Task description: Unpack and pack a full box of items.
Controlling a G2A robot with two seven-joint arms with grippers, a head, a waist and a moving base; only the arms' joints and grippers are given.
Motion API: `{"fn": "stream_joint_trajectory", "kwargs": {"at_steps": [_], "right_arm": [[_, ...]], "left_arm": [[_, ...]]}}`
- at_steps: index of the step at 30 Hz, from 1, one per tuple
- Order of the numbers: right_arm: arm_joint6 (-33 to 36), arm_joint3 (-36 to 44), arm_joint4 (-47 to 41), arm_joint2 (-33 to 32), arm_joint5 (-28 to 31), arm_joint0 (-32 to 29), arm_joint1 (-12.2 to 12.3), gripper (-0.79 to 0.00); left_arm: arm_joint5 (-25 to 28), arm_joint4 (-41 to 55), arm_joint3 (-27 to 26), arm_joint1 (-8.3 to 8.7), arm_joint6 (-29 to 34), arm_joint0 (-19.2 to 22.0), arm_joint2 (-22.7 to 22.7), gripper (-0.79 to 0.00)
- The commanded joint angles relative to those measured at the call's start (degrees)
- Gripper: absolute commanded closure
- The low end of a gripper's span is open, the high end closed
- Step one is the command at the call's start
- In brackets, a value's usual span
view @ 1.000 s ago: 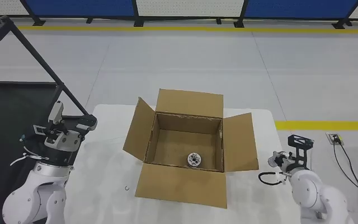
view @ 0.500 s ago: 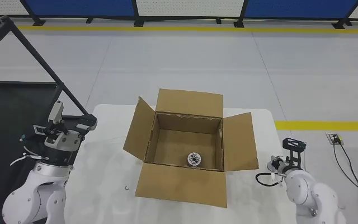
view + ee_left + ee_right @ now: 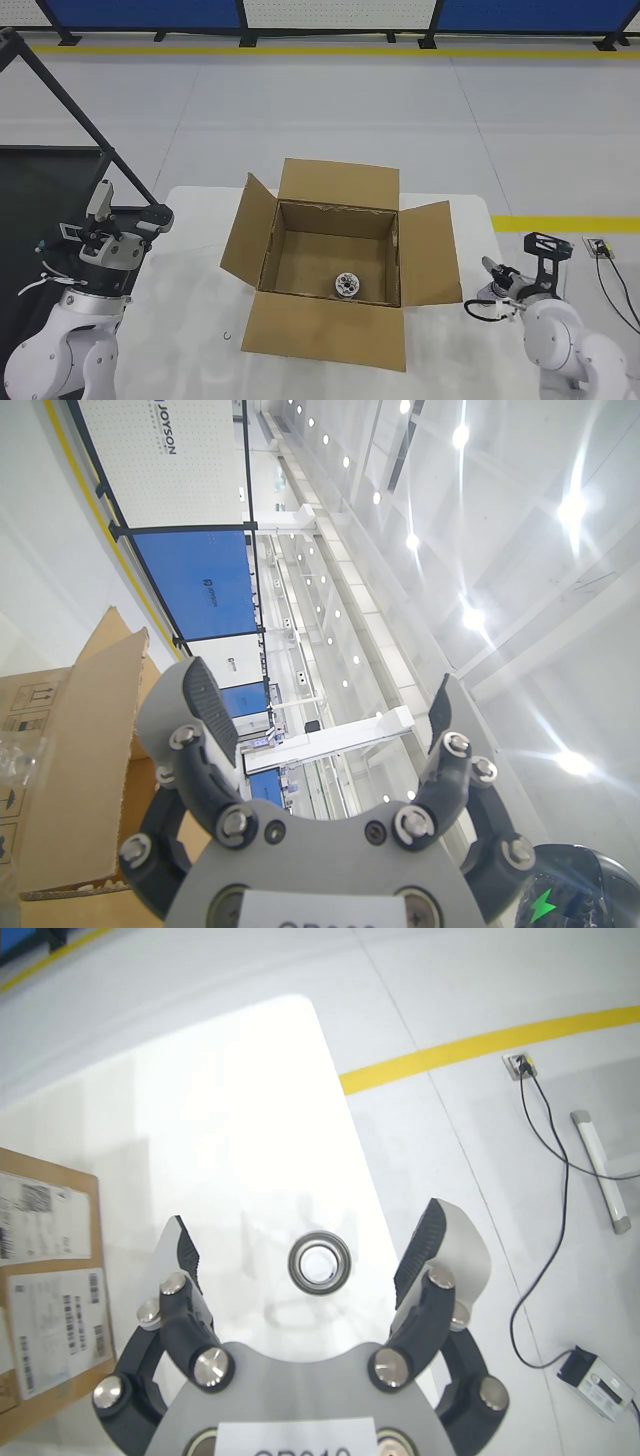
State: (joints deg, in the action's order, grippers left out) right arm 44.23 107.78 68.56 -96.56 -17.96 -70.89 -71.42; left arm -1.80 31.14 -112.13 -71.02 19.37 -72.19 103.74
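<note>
Lower right in the top view, we find the right gripper [image 3: 309, 1233] spread above a metal ring [image 3: 320, 1268] on the table [image 3: 190, 300]. Lower left, the left gripper [image 3: 320, 687] (also spread, empty). At centre, the open box [image 3: 330, 185] holds one small round part [image 3: 345, 284].

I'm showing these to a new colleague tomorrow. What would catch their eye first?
First, the open brown cardboard box, flaps spread, in the middle of the white table, with one small round metal part on its floor near the front wall. Next, the shiny metal ring lying on the table apart from the box, below the open right gripper.
</note>
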Motion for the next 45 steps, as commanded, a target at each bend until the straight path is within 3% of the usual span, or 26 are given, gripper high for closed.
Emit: {"fn": "stream_joint_trajectory", "kwargs": {"at_steps": [1, 6, 12, 17, 27, 38, 45], "right_arm": [[-2.12, 5.41, -0.23, -0.58, -0.78, -0.95, -0.07, -0.785], [-4.94, 18.16, -1.84, -0.01, 1.43, -2.36, -0.15, -0.785], [2.92, 22.94, -2.15, 9.76, 10.25, 3.03, 0.04, -0.785], [13.22, 15.95, -1.68, 20.83, 13.28, 13.86, -0.47, -0.785], [30.75, -7.59, -5.53, 38.50, 13.89, 34.23, -3.46, -0.785], [32.01, -26.53, -9.43, 51.26, 8.78, 45.54, -8.35, -0.785], [31.91, -27.00, -9.50, 51.47, 8.66, 45.81, -8.48, -0.785]], "left_arm": [[0.00, 0.00, 0.00, 0.00, 0.00, 0.00, 0.00, -0.785], [0.00, 0.00, 0.00, 0.00, 0.00, 0.00, 0.00, -0.785], [0.00, 0.00, 0.00, 0.00, 0.00, 0.00, 0.00, -0.785], [0.00, 0.00, 0.00, 0.00, 0.00, 0.00, 0.00, -0.785], [0.00, 0.00, 0.00, 0.00, 0.00, 0.00, 0.00, -0.785], [0.00, 0.00, 0.00, 0.00, 0.00, 0.00, 0.00, -0.785], [0.00, 0.00, 0.00, 0.00, 0.00, 0.00, 0.00, -0.785]]}}
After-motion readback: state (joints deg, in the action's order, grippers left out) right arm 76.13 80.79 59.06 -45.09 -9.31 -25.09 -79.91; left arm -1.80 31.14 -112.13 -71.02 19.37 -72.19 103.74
